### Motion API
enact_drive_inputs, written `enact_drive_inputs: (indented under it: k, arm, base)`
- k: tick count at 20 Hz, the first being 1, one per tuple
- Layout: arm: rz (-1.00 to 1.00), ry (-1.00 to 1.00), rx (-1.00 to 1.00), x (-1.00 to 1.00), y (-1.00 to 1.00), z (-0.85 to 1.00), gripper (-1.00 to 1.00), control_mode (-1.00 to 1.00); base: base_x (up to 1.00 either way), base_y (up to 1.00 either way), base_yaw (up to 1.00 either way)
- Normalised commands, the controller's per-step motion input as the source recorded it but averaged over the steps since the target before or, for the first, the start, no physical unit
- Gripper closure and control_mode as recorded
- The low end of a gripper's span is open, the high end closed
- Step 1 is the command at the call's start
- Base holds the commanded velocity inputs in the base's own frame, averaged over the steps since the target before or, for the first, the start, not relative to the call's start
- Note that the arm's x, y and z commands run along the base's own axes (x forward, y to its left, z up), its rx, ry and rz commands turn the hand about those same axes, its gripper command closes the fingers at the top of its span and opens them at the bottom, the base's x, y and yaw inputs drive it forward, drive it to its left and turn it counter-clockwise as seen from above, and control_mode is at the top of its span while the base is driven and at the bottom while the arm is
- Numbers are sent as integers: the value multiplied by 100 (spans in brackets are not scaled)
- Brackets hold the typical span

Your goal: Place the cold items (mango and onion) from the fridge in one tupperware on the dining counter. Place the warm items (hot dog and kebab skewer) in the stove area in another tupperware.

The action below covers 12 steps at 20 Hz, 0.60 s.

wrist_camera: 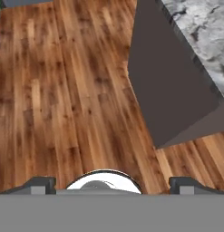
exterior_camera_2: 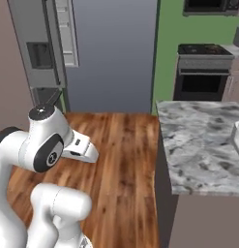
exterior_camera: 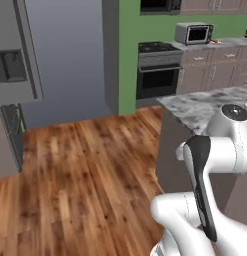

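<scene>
One marble-topped table (exterior_camera_2: 203,150) is taken as the landmark; its grey-veined top is seen at the right of the right base view, and its dark side panel (wrist_camera: 172,90) faces the wooden floor (exterior_camera: 85,175). One white container (exterior_camera_2: 238,138), possibly a tupperware, is seen cut off by the frame edge on the table's far right side; its contents cannot be told. One fridge (exterior_camera_2: 53,48) is seen well apart from the table, across the floor to the left, with one door swung open and a dispenser panel set in its grey face. Behind the table, against the green wall, one stove (exterior_camera: 157,70) with a dark oven door is placed, and one toaster oven (exterior_camera: 194,33) is set on the counter just right of it. One microwave (exterior_camera_2: 210,5) is mounted above the stove. The mango, onion, hot dog and kebab skewer cannot be made out.

The hand (wrist_camera: 111,185) is held above the floor just left of the table's side panel; its two fingertips (wrist_camera: 38,185) are spread wide apart, and nothing is held between them
</scene>
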Motion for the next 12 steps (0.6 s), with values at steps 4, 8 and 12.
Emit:
enact_drive_inputs:
  k: [4, 8, 12]
  arm:
    - [0, 0, 0, 0, 0, 0, -100, 100]
    - [0, 0, 0, 0, 0, 0, -100, 100]
    - [0, 0, 0, 0, 0, 0, -100, 100]
  base:
    - [96, 11, -6]
    - [99, 8, -7]
    - [100, 30, -14]
